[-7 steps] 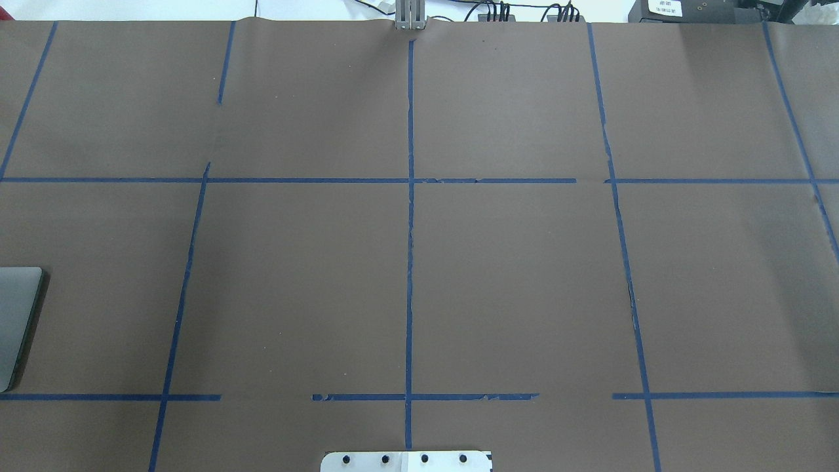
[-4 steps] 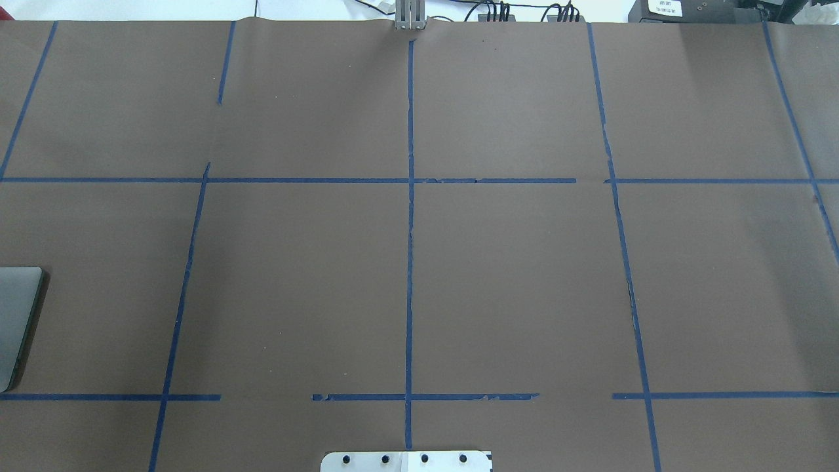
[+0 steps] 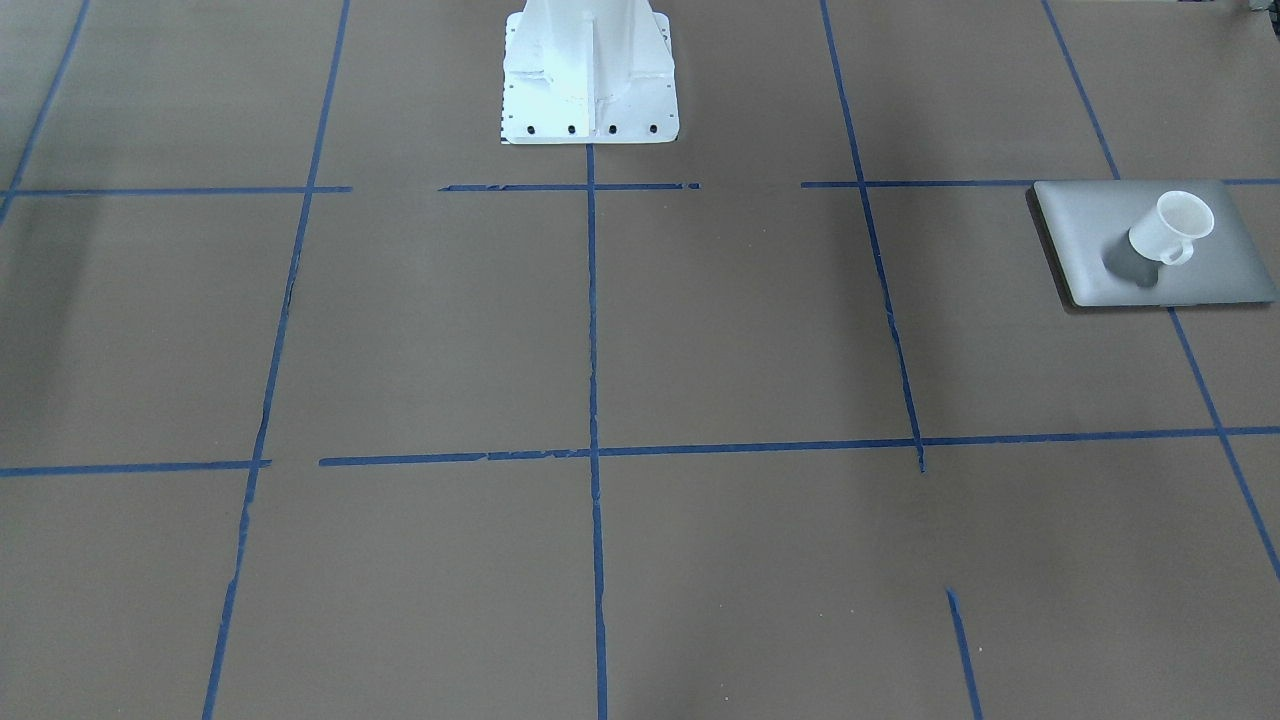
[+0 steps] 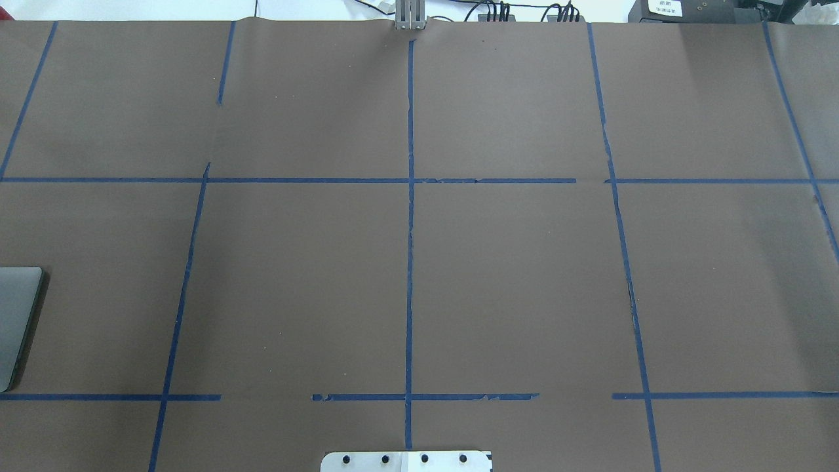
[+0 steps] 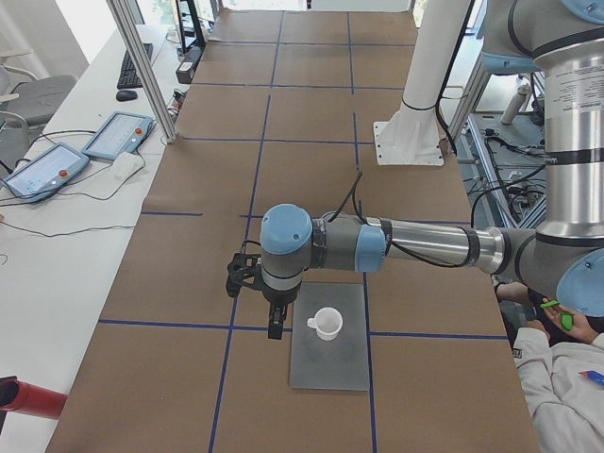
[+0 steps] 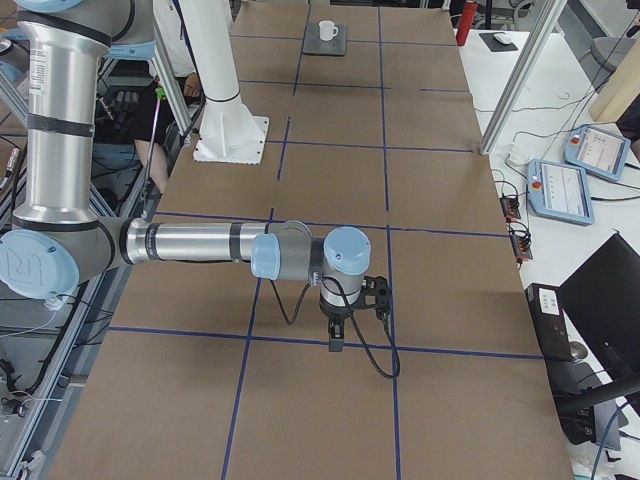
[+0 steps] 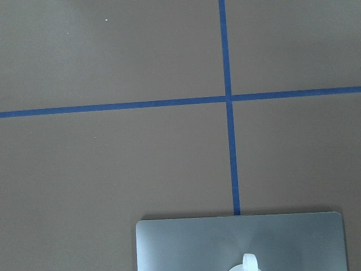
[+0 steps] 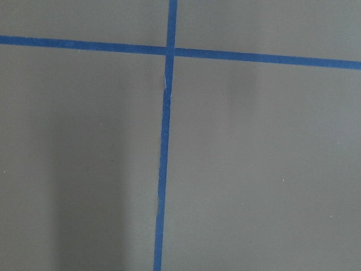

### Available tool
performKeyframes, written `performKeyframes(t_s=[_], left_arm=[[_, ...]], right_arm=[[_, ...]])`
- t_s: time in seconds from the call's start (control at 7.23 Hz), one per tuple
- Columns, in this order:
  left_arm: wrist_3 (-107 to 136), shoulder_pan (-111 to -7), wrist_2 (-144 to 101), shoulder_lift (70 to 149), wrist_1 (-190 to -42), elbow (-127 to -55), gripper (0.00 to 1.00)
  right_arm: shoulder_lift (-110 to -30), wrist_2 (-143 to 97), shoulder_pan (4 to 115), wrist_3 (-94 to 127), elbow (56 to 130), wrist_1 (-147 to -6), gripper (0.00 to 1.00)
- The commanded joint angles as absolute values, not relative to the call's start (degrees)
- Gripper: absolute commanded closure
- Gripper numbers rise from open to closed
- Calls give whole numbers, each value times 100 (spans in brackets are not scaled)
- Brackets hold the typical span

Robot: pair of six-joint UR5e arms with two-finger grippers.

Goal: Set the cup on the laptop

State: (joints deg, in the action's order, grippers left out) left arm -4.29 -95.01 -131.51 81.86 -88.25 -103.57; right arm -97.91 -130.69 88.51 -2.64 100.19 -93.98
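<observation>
left gripper: hanging fingers-down in the left-end view, just beside the cup at its 9 o'clock, not touching it. Nothing is visibly in it. Can't tell how far it's open, since only this side view is catching it.
right gripper: pointing down over bare worktop in the right-end view, well apart from the cup and laptop. Can't tell the opening here either. Nothing is showing in it.
cup: standing upright around mid-lid on the laptop, rim up. Its handle is pointing at 9 o'clock in the left-end view, toward the left gripper.
laptop: lying flat and closed on the worktop, at 3 o'clock in the front-facing view. Overhead it's only showing a strip at 9 o'clock.
left wrist view: the laptop edge is sitting at 6 o'clock, with the cup handle peeking in at the bottom.
right wrist view: showing only brown worktop and a blue tape crossing.
pedestal: white, standing at 12 o'clock in the front-facing view.
</observation>
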Motion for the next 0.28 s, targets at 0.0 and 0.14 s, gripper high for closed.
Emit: performKeyframes(t_s=[0.0,0.14], left_arm=[[-439,-9501,-13148,8183,-8815,-10179,0],[-439,-9501,-13148,8183,-8815,-10126,0]], right_arm=[[-9791,-13069,8851,-264,10020,-9404,0],[-9791,-13069,8851,-264,10020,-9404,0]])
